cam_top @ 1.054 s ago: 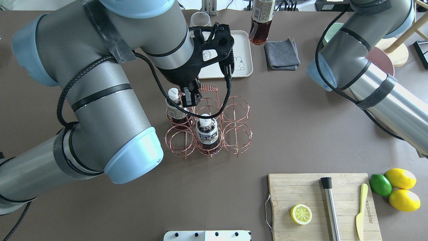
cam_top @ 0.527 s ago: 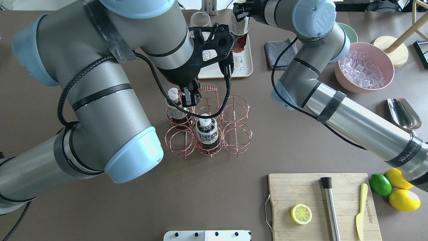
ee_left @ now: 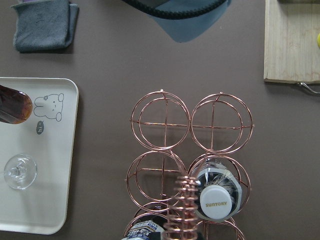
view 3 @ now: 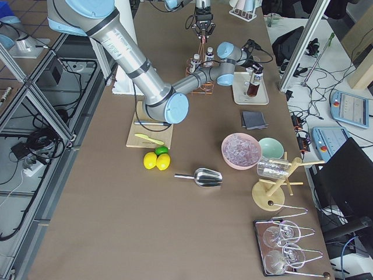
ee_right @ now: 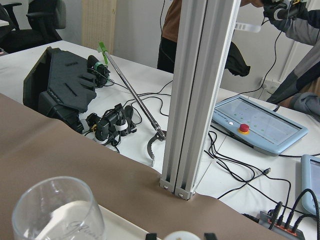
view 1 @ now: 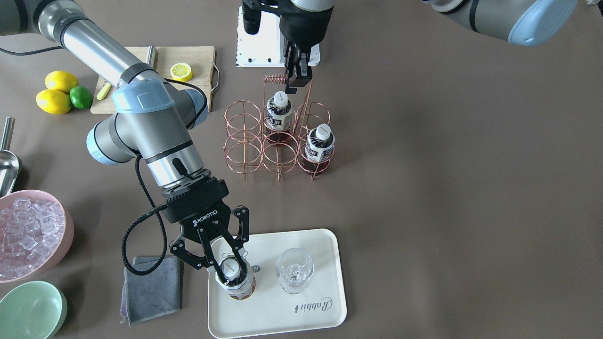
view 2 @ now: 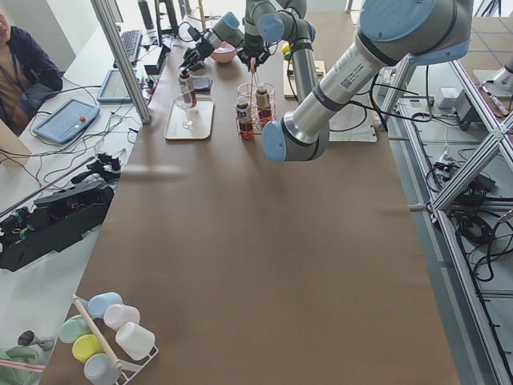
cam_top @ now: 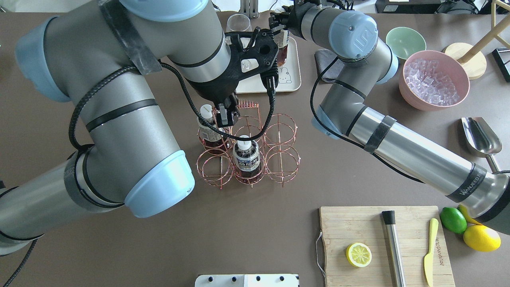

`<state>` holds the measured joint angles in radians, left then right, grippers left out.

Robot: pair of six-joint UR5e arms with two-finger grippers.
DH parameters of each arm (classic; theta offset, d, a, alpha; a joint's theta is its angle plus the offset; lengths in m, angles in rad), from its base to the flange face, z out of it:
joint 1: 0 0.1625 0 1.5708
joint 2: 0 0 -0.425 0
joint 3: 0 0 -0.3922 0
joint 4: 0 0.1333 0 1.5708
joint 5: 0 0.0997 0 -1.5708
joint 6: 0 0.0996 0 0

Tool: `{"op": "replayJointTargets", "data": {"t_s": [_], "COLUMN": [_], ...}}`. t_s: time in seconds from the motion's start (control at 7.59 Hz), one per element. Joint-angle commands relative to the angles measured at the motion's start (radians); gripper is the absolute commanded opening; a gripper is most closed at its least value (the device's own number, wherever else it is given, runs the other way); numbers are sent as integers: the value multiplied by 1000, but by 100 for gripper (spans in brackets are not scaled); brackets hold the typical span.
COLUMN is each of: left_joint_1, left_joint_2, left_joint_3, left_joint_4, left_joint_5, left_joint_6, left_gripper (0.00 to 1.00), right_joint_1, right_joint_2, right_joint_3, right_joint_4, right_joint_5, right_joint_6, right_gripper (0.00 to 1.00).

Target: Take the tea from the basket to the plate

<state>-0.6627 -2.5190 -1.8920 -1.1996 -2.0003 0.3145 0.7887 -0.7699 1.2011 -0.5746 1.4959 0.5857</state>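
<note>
Right gripper: the jaws are closed on the tea, pinching the neck just under the white cap. The bottle hangs upright over the plate, at the end nearest the grey cloth. You cannot tell from these views whether its base is seated or just above the surface. The top grip makes sense, since the ring cells leave only the neck free to grab. The bottle is just beside the wine glass but not touching it, so the fingers have room to spread.

Left gripper: the jaws look pinched on the top wire of the basket handle, beside the coil. My guess is that this pins the light wire carrier to the counter so it does not rise with a bottle. Two spare bottles stand in it, one in the near middle cell and one in the far left cell. The other four cells are empty.

Step in hand: set-down, nearly complete. Before you release, confirm the base is flat, then open and rise straight up. The risks are the narrow bottle tipping or a finger clipping the glass.
</note>
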Motion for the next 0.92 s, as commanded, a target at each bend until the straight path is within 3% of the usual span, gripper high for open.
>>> {"op": "replayJointTargets", "data": {"t_s": [0.0,0.26,0.4,0.53,0.79], "left_joint_1": [0,-9,-27,-53,-145], "left_joint_2": [-1,-4,-7,-11,-1], "left_joint_3": [-2,-13,-27,-42,-52], "left_joint_4": [2,8,23,49,67], "left_joint_5": [0,0,0,-3,-11], "left_joint_6": [0,0,0,9,31], "left_gripper": [0,0,0,0,0], "right_joint_1": [-11,-11,-11,-11,-9], "right_joint_2": [4,3,4,4,6], "right_joint_3": [-32,-32,-31,-31,-26], "right_joint_4": [18,18,18,19,19], "right_joint_5": [-14,-13,-13,-9,-6], "right_joint_6": [0,-1,-1,-1,0], "right_gripper": [0,0,20,99,100]}}
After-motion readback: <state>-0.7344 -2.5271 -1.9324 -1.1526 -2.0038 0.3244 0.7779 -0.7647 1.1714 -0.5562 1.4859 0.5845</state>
